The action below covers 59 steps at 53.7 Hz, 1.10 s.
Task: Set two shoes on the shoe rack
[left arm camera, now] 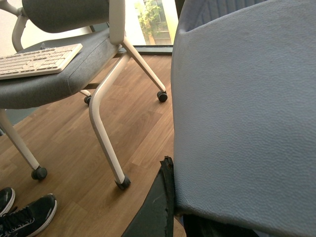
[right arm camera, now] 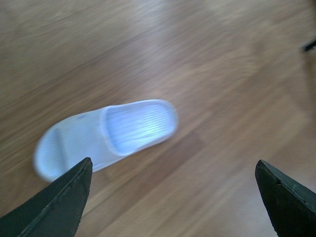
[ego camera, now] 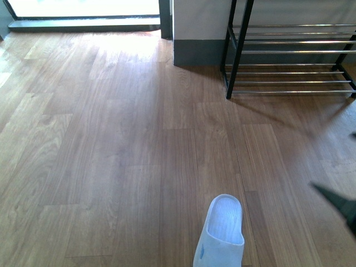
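A single pale blue-white moulded plastic slide sandal lies flat on the brown wood-plank floor. It sits close in front of the robot, with its ribbed, uncovered footbed end pointing away. I can make out no logo or lettering on it. The black metal shoe rack with thin chrome bars stands against the pale wall, further off and to the right, well apart from the sandal.

The right gripper hangs above the floor with its two dark pointed fingers spread wide and nothing between them. In its wrist view the sandal shows beyond the fingers, blurred and nearer one of them. In the front view a dark pointed shape juts in at the right edge, level with the sandal.

The left wrist view looks past the other slide sandal, held up close in the left gripper, to a grey upholstered chair on white tube legs with black castors. A white computer keyboard rests on the chair's seat, its key legends too small to read. A pair of black sneakers with white soles sits at the frame's corner. Only a dark sliver shows by the held sandal, but the left jaws are shut on it.
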Available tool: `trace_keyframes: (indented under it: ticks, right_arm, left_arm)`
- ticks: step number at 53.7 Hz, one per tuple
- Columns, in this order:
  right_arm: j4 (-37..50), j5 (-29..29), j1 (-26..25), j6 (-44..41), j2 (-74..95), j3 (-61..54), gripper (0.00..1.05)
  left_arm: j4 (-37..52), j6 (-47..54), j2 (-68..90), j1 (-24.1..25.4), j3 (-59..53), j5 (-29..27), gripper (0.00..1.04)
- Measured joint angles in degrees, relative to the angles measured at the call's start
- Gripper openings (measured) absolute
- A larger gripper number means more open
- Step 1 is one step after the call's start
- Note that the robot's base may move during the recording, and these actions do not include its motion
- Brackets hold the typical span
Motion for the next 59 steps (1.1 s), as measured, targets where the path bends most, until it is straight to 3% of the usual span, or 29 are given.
trace_keyframes:
  ticks: [9, 25, 34, 59]
  right_arm:
    - [-3.85, -4.0, 5.84, -2.4, 10.6, 5.64, 0.96]
    - [-12.26, -3.56, 16.02, -9.33, 28.83, 20.83, 0.96]
    - [-23.1, -3.13, 13.79, -14.43, 36.92, 32.39, 0.96]
    - [-31.76, -1.64, 9.46, -19.98, 41.9, 41.75, 0.96]
  left_arm:
    - [0.0, 0.0, 0.0, 0.0, 0.0, 0.0, 0.02]
    - [0.0, 0.0, 0.0, 0.0, 0.0, 0.0, 0.02]
    - [0.0, -0.02, 0.0, 0.0, 0.0, 0.0, 0.02]
    - [0.0, -0.02, 0.0, 0.0, 0.0, 0.0, 0.02]
